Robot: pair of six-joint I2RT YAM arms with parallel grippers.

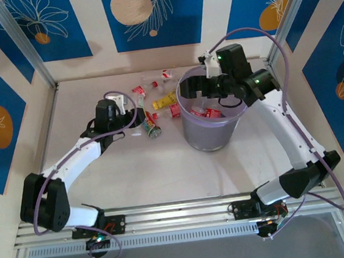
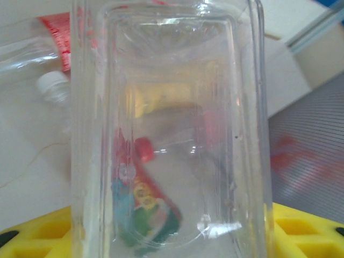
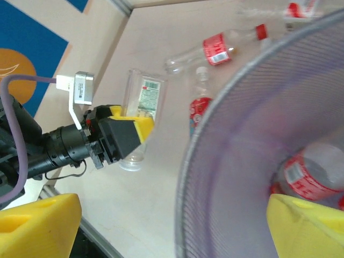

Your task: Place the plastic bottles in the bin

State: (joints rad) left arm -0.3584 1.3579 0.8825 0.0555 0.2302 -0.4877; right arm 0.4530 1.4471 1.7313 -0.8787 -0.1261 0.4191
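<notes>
Left gripper (image 3: 135,122): yellow fingers (image 3: 141,126) part-closed, clamped on a clear thin-walled plastic bottle with a white-and-green label (image 3: 144,95). The bottle's long axis runs up the left wrist view between the two fingers, crosswise to their closing line. Neck end cannot be told, but the bottle is held clear of the white table (image 1: 152,173). Just beyond this gripper, between it and the bin, lie loose clear bottles with red labels. A white-capped bottle (image 3: 200,105) is alongside the bin wall, and a red-capped bottle (image 3: 220,48) is farther off on its side, cap away from the gripper. Right gripper (image 1: 197,90) hangs over the rim of the round lavender-grey mesh bin (image 1: 209,134), jaws wide apart and empty. Directly below it a red-labelled bottle (image 3: 301,172) lies on its side inside the bin.
</notes>
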